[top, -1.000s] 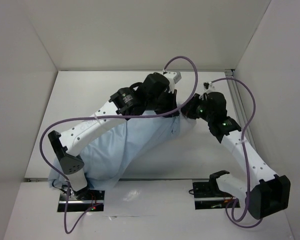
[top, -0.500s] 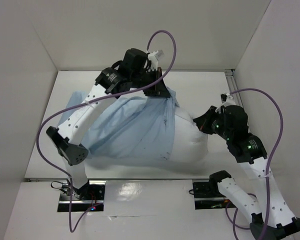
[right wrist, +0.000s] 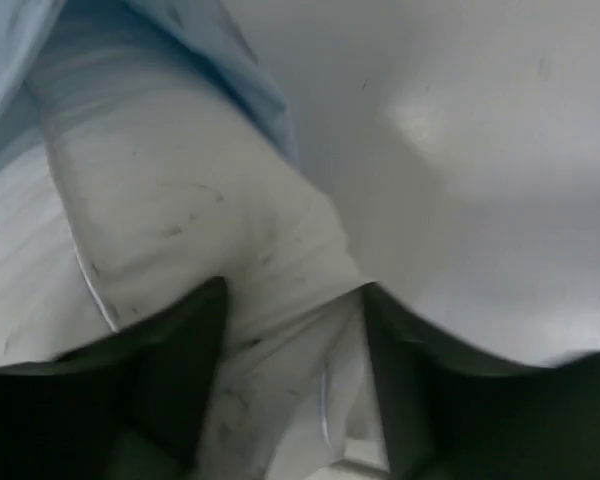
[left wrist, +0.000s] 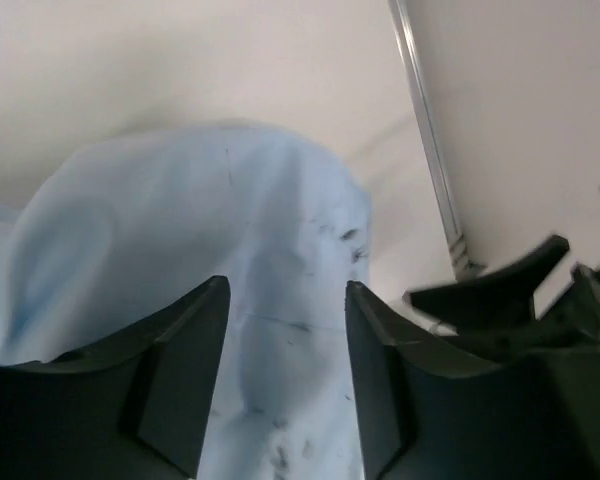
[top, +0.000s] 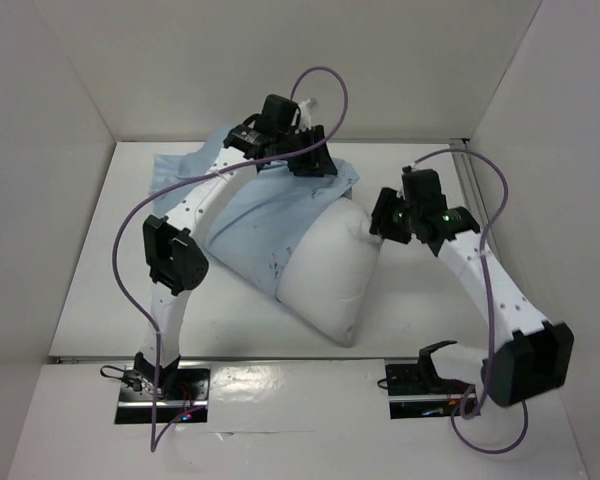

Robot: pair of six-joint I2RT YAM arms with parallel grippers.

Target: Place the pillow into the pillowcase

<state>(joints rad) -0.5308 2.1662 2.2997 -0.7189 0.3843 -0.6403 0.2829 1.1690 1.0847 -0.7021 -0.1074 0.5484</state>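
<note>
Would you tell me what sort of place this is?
Probably a robot-lab test cell: white walls box in the table, a left arm and right arm are mounted at its near edge, over a pillow and pillowcase.

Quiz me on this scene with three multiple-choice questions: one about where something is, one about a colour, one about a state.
1. Where does the bare white end of the pillow lie, relative to the pillowcase?
A. To its near right
B. Behind it, against the back wall
C. Far off to its left

2. What colour is the pillowcase?
A. Red
B. Light blue
C. Green

3. How do the left jaws stand?
A. Pressed shut
B. Out of every view
C. Apart

Answers:
1 A: the top view shows the white end bulging out from under the blue cloth toward the near right.
2 B: the cloth is pale blue in every view.
3 C: the left wrist view shows a clear gap between them, with the pillowcase beyond.
</note>
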